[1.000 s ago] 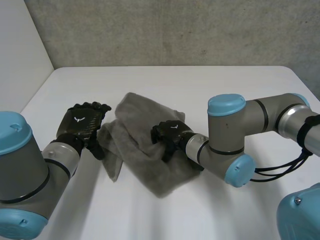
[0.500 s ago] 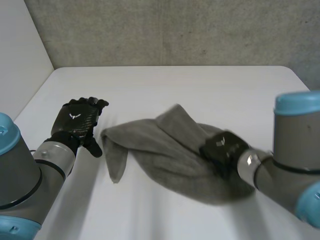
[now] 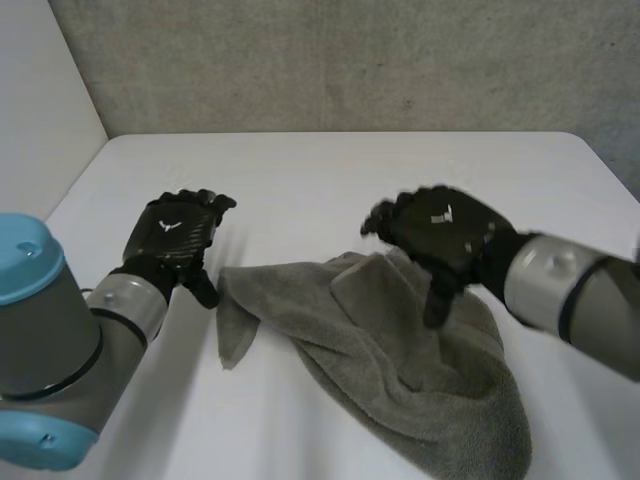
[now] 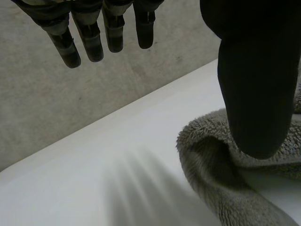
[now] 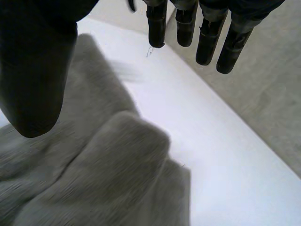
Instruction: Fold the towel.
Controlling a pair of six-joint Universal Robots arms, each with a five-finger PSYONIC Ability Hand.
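A grey towel (image 3: 400, 350) lies crumpled on the white table (image 3: 300, 180), stretching from the middle toward the front right. My right hand (image 3: 445, 235) hovers above its upper part, open, with nothing held; its wrist view has the straight fingers (image 5: 207, 33) and thumb apart over a towel (image 5: 103, 174) fold. My left hand (image 3: 175, 240) is open just left of the towel's narrow left end. In its wrist view the thumb (image 4: 256, 80) stands beside the towel (image 4: 225, 174) edge, apart from it.
A grey wall (image 3: 350, 60) runs behind the table's far edge. Bare tabletop lies at the back and on the left.
My right hand dragged the towel toward the front right, then let go, opened and rose above it. The towel now lies spread further right. My left hand shifted slightly toward the towel.
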